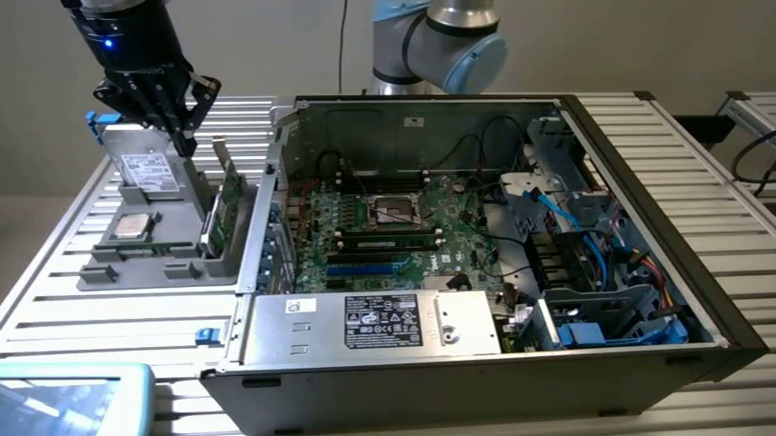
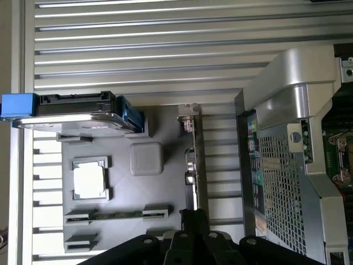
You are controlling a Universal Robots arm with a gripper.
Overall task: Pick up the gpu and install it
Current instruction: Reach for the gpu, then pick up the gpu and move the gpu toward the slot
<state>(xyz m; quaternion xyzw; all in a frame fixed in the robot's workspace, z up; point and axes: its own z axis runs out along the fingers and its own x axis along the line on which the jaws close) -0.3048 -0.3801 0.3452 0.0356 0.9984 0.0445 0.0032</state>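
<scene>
You see the gpu [image 2: 191,165] edge-on in the wrist view, with one face partly in view. In the exterior view its lower edge is hidden in a slot of the grey holder [image 1: 134,268]. The gripper [image 2: 194,216] is cut off by the wrist picture's edge. The print on the power supply label [image 1: 382,320] is too small to read.

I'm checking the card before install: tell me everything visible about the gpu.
The gpu is a short green circuit board standing on edge in a slot of the grey parts tray, just outside the open computer case. A thin silver bracket caps one end. The shut tool hangs over the other end; whether they touch cannot be told.
</scene>
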